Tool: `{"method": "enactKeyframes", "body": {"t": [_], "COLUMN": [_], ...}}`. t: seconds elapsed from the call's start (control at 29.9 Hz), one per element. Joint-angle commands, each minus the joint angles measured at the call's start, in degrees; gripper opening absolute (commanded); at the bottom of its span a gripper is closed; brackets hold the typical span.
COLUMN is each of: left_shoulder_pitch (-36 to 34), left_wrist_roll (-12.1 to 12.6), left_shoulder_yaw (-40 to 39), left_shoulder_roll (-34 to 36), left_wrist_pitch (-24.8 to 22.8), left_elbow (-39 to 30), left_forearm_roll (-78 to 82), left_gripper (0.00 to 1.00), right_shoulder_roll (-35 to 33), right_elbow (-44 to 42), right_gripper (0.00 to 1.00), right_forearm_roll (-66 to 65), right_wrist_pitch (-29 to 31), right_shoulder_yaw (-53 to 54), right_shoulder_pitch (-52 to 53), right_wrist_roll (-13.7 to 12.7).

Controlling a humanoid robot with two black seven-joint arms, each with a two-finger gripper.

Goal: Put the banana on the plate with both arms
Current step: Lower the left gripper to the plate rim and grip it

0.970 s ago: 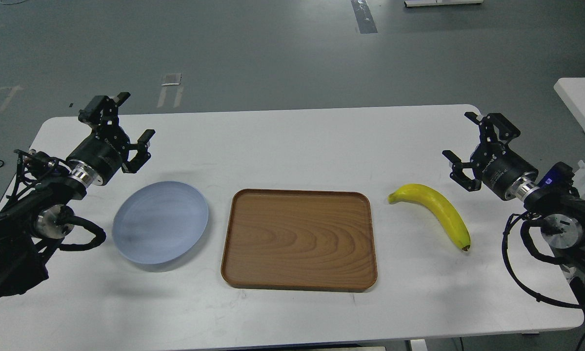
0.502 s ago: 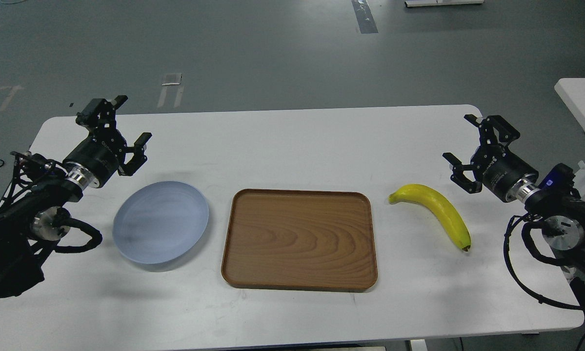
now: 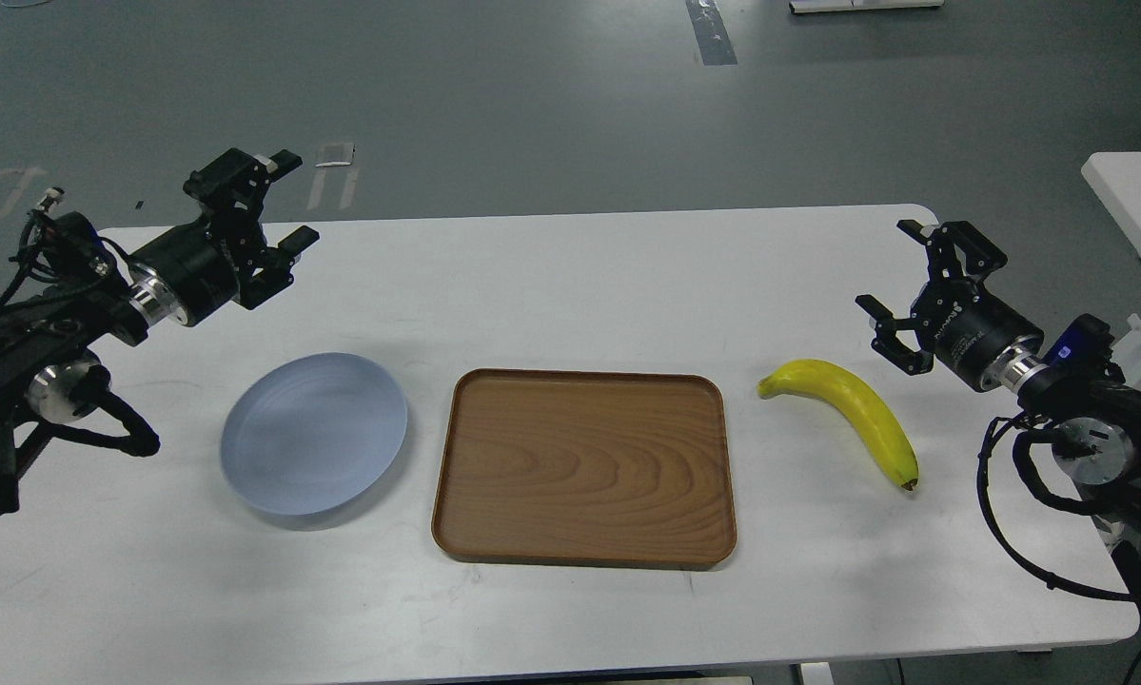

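The banana lies on the desk at 3 o'clock of the tray. Both tools, left and right, gape empty; the right should descend squarely over the banana's middle.

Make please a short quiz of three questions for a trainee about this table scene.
1. True or false: the curved yellow banana lies on the round pale blue-grey plate.
2. What lies between them?
A. rectangular brown wood-grain tray
B. a cup
3. Fill in: the black right gripper is ____, near the banana.

Key: 1 false, it lies on the white table; 2 A; 3 open.
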Motion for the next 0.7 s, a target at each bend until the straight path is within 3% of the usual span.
{"method": "enactKeyframes", "body": {"t": [0.0,0.1,0.27,0.4,0.67], "left_shoulder_pitch": [-1.2,-0.4,2.3,5.5,11.1], "left_wrist_roll": [0.0,0.0,0.0,0.0,0.0], "left_shoulder_yaw": [0.1,0.3,2.6,5.5,5.7], "left_shoulder_roll": [4.1,8.9,15.5,17.1,15.9], "left_wrist_pitch": [0.0,0.1,7.4,11.6,13.3], "left_elbow": [-6.5,-12.2,-15.0,-13.4,-8.7], "left_forearm_roll": [17.9,32.6,52.0,53.8,53.6], "left_gripper": [0.99,0.99,0.99,0.99,0.97], "right_shoulder_roll": [0.0,0.0,0.1,0.1,0.1], "right_elbow": [0.0,0.0,0.1,0.1,0.1], "right_gripper": [1.0,1.0,1.0,1.0,1.0], "right_forearm_roll": [-0.1,-0.1,-0.3,-1.6,-1.7], "right_wrist_pitch": [0.0,0.0,0.0,0.0,0.0], "right_shoulder_yaw": [0.0,0.0,0.0,0.0,0.1], "right_shoulder_pitch": [0.1,0.2,0.1,0.2,0.3], "right_wrist_roll": [0.0,0.0,0.0,0.0,0.0]}}
